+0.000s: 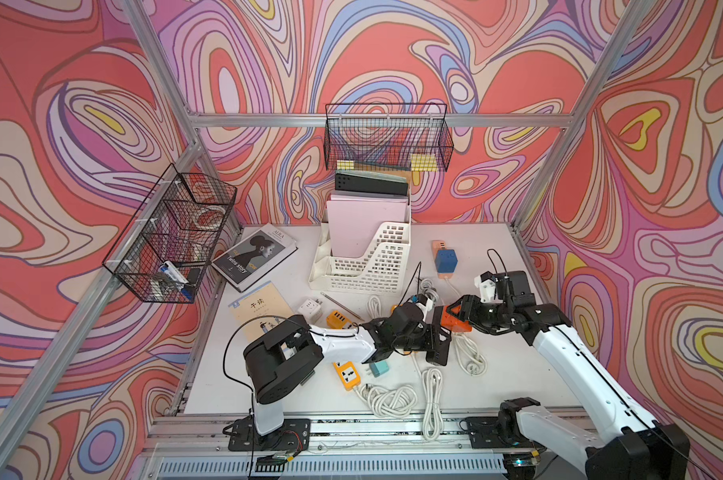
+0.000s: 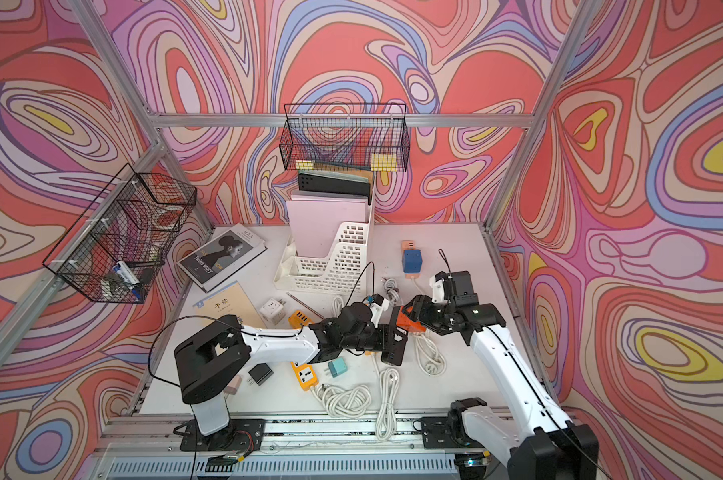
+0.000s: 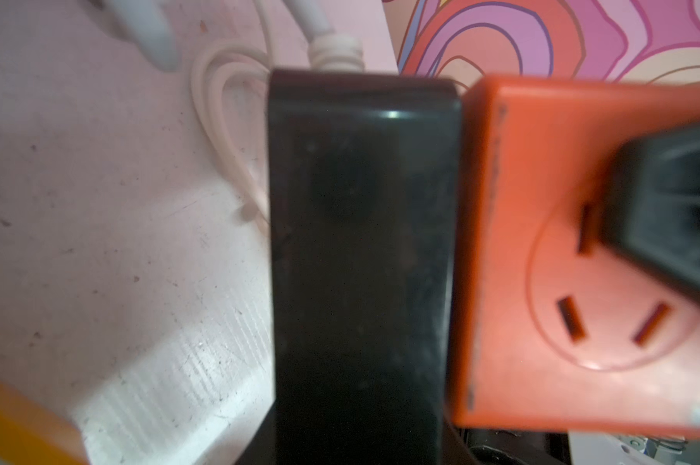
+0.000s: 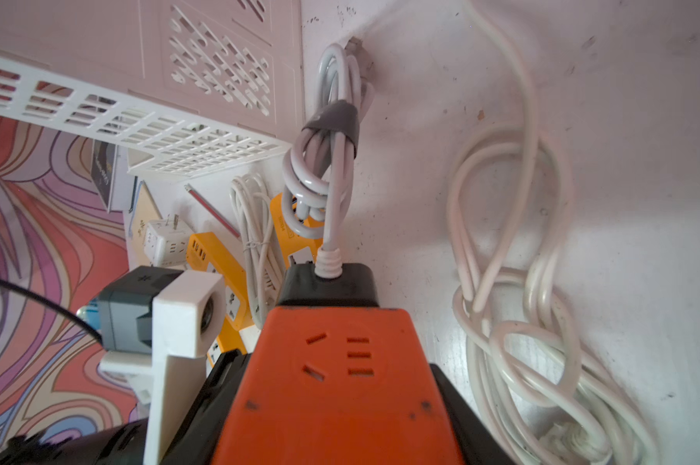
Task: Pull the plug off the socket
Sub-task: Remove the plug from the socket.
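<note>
Orange plug (image 1: 455, 320), long axis apparently level, toward black socket (image 1: 439, 351)

White file organizer (image 1: 372, 266) near book (image 1: 253, 255); teal adapter (image 1: 379, 368) just beside yellow power strip (image 1: 345, 375).

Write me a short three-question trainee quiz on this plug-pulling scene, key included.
1. Which thing does the right gripper clamp? A) teal charger B) orange socket cube C) pencil
2. True or false: the white cord runs out of the orange socket cube.
3. Fill in: the left gripper is shut on the ____.
Key: 1 B. 2 False; it leaves the black block. 3 black block.
</note>
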`<state>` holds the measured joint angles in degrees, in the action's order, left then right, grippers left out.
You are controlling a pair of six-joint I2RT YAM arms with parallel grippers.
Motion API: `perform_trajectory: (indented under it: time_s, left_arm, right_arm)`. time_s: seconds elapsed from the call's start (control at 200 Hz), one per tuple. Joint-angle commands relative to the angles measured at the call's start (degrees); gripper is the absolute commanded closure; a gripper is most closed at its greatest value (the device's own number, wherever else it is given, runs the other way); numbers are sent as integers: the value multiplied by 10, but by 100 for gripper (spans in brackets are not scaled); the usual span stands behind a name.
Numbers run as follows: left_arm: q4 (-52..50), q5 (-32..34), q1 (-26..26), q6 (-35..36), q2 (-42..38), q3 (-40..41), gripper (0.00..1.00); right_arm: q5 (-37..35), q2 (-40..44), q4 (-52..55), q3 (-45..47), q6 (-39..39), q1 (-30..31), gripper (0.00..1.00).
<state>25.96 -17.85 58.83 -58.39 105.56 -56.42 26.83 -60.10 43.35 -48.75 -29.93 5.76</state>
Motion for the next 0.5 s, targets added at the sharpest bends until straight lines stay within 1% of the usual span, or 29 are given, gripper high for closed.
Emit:
perform_trajectory:
  time_s: [0.0, 0.025, 0.115, 0.155, 0.185, 0.205, 0.265, 0.305, 0.345, 0.416, 0.496]
  left_arm:
    - [-40, 88, -57, -21, 35, 64, 100]
    - [-42, 86, -59, -18, 34, 64, 100]
    - [-99, 95, -57, 21, 25, 46, 100]
    - [-133, 104, -54, 34, 24, 30, 100]
    - [-155, 111, -51, 42, 27, 18, 100]
    - [-168, 114, -50, 44, 30, 11, 100]
    - [-215, 134, -45, 41, 41, -14, 100]
    - [-237, 144, -43, 35, 48, -29, 100]
    - [-257, 152, -40, 21, 54, -41, 100]
    - [-264, 155, -40, -4, 60, -51, 100]
    - [-264, 163, -41, -20, 58, -52, 100]
  right_arm:
    - [99, 15, -14, -2, 5, -40, 78]
    - [97, 13, -16, -1, 1, -42, 78]
    - [28, 5, 25, -28, 10, -43, 78]
    - [23, 2, 28, -38, 8, -43, 78]
    - [39, 0, 19, -41, 3, -43, 78]
    - [62, 0, 1, -40, -7, -43, 78]
    - [148, -1, -79, -20, -72, -42, 79]
    - [162, -3, -109, -16, -105, -40, 80]
    - [128, -5, -79, -33, -104, -38, 80]
    - [46, -6, -1, -70, -70, -38, 80]
    - [-7, -3, 51, -88, -46, -37, 80]
